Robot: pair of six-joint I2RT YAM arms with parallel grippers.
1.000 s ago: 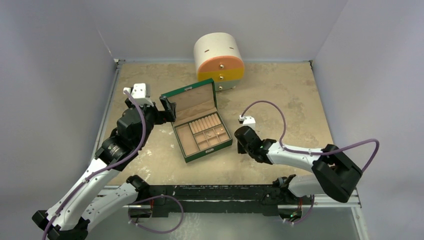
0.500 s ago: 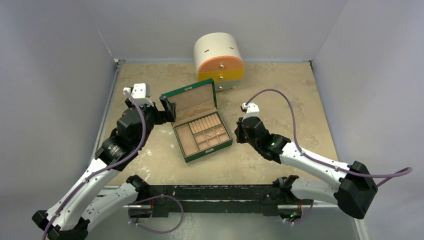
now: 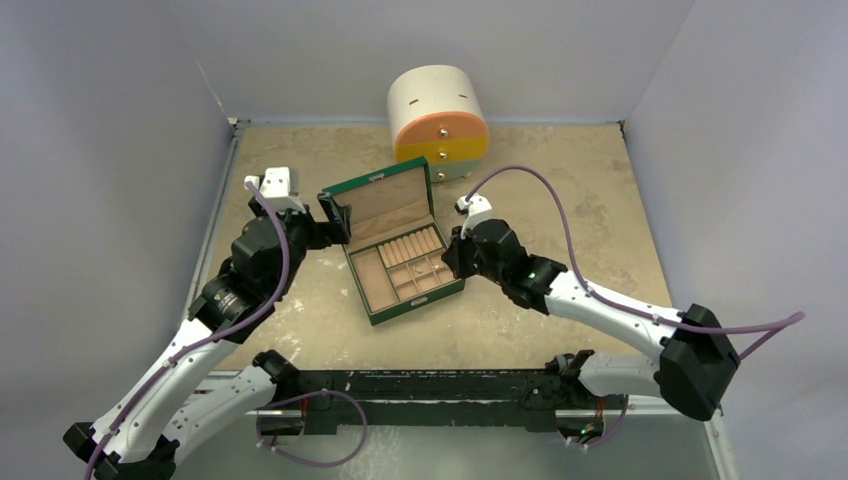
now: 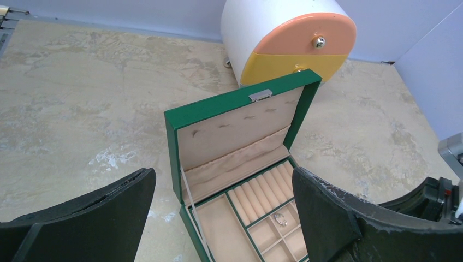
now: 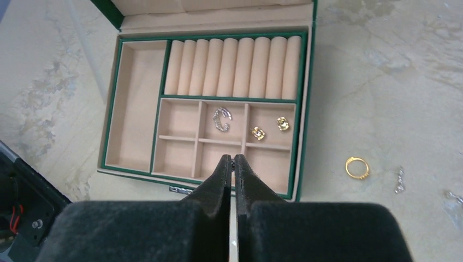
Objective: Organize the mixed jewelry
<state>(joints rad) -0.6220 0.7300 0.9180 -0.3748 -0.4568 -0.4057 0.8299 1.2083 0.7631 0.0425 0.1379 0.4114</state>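
With the right jaws clenched on a small piece of jewelry at the green box's [image 5: 108,10] 6 o'clock rim, a gold ring [image 5: 357,167] lies on the bench [image 5: 382,82] at its 4 o'clock, a silvery piece [image 5: 221,118] and two gold pieces [image 5: 257,133] sit in its small compartments, and the left jaws gape wide beyond.

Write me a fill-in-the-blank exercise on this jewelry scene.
The green box is ___, not closed.
The left gripper is open; the right gripper is ___.
The gold ring lies outside the box, on the ___.
One small compartment holds ___ gold pieces.
Missing: open; shut; table; two.
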